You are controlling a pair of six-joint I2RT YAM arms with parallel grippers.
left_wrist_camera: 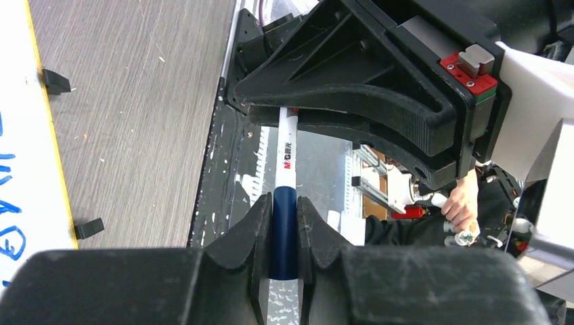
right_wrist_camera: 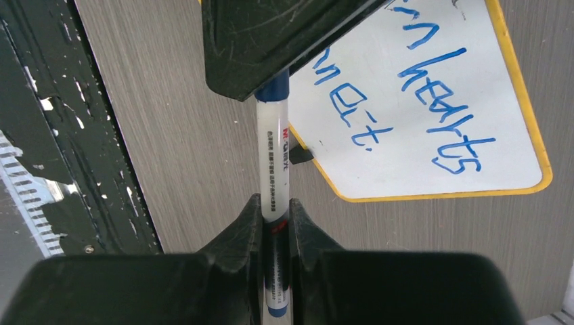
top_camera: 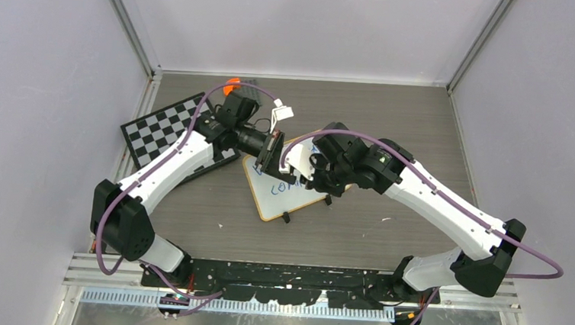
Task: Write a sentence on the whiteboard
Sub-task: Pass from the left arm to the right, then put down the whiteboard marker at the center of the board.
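You are holding the marker (right_wrist_camera: 273, 159) with both hands at the same time. Your right hand (right_wrist_camera: 273, 211) is pressing its fingers narrowly on the white barrel. Your left hand (left_wrist_camera: 284, 211) is gripping the dark blue cap end (left_wrist_camera: 283, 233) in the same tight way. The two hands are meeting high above the whiteboard (top_camera: 291, 202), which is lying on the counter (top_camera: 356, 232) between the arms, beside the checkered board (top_camera: 163, 132).

The sentence (right_wrist_camera: 443, 112) is showing in blue on the board, in two lines. I am reading "hearts" and, under it, "connect" with a dot at the end. The left hand is hiding the beginning of the first line. So the writing itself is looking finished to me. What is remaining, I think, is only to close the marker and put it down. Whether the cap is already fully on, I cannot tell.
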